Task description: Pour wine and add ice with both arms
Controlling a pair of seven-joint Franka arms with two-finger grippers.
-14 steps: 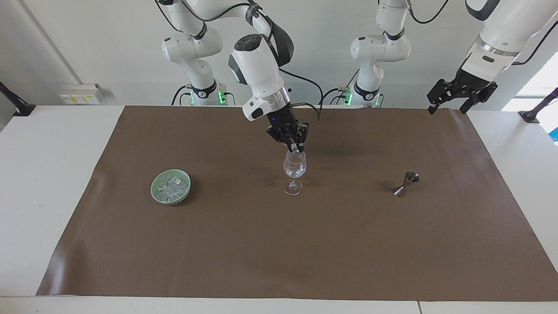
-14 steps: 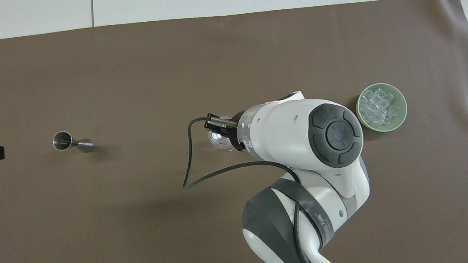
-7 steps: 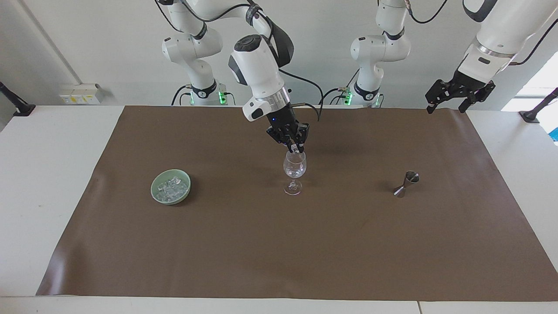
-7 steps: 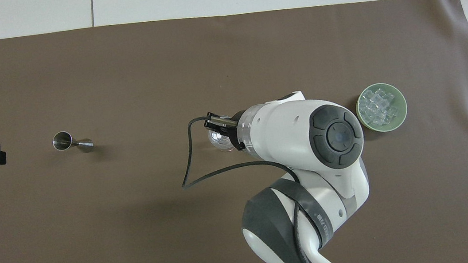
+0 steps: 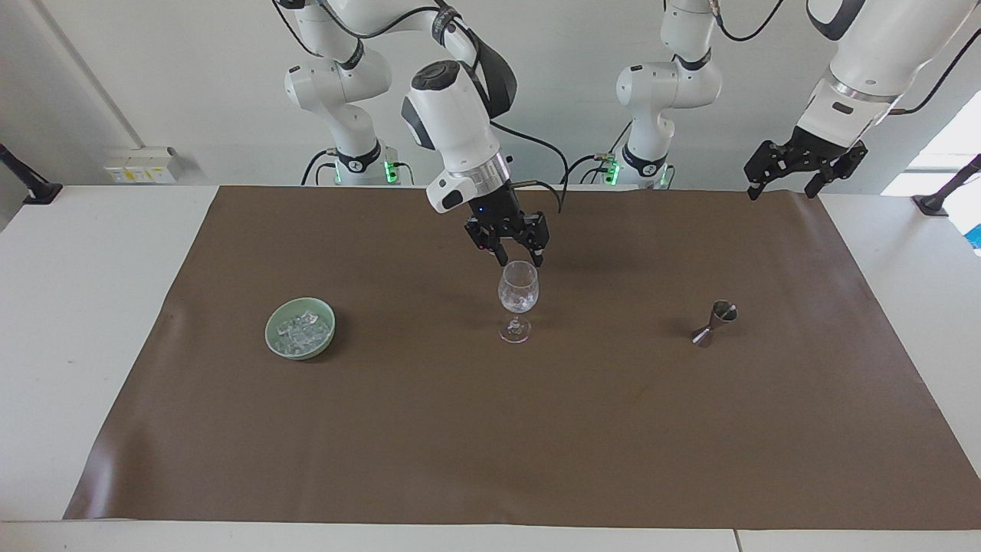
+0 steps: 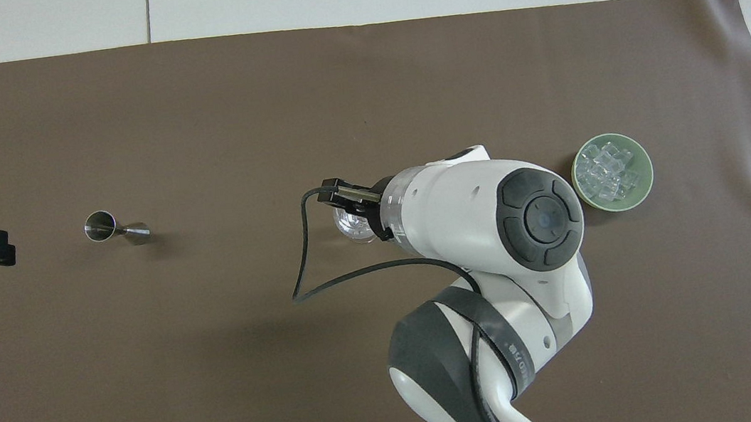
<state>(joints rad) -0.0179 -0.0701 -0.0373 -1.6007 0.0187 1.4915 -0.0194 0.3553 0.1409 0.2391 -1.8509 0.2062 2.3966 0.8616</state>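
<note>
The ice (image 5: 303,330), a glistening heap of small clear cubes, lies in a pale green round bowl (image 5: 270,331) on the brown mat (image 5: 490,445) that covers the tabletop (image 5: 92,307), toward the right arm's end. A clear stemmed wine glass (image 5: 518,293) stands upright near the middle of the mat, well apart from the bowl, and its bowl shows glassy contents near the bottom; whether they are cubes or liquid cannot be told. A small steel double-cone jigger (image 5: 714,322) leans or lies toward the left arm's end, about level with the glass.

The right hand (image 5: 520,257) hangs directly over the glass's mouth with its two fingers spread apart and nothing between them, tips just above the rim. That placement fits a drop: over the opening and low, so that a cube would fall straight in and not bounce out. The overhead view has the right arm covering most of the glass (image 6: 352,224).

The left hand (image 5: 789,180) waits raised over the mat's left-arm end, beyond the jigger, fingers wide and empty, clear of it, presumably to keep the middle free.
</note>
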